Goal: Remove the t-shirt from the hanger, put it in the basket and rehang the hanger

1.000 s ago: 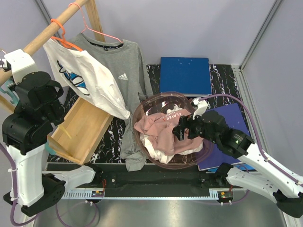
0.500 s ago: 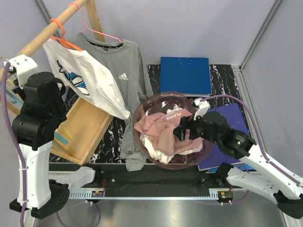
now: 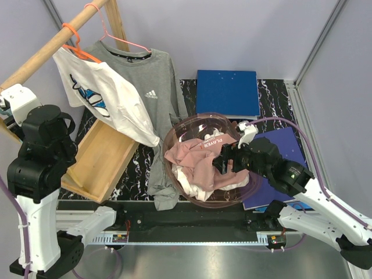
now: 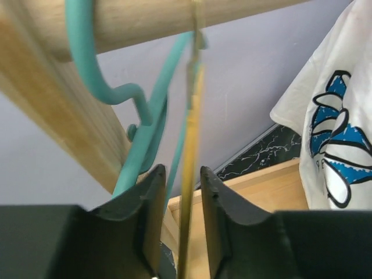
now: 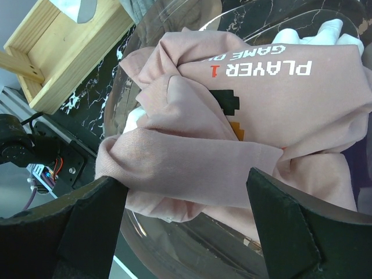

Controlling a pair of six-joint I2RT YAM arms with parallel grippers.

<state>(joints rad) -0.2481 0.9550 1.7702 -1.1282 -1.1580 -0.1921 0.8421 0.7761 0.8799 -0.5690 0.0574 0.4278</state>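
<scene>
Our left pincer (image 4: 180, 177) is straddling a yellow hanger (image 4: 190, 116), jaws narrow, grip unclear; the right pincer (image 5: 186, 181) is gaping empty. The white t-shirt (image 3: 107, 96) is hanging on the wooden rod (image 3: 43, 53) by its orange hanger (image 3: 84, 54).

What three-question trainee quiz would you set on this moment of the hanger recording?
1. True or false: the pink t-shirt lies in the clear bowl.
2. Which hanger carries the white t-shirt? A orange, B pink, C teal.
3. Fill in: the right gripper hangs over the bowl with its jaws ____.
Key: 1 true; 2 A; 3 open.
</scene>
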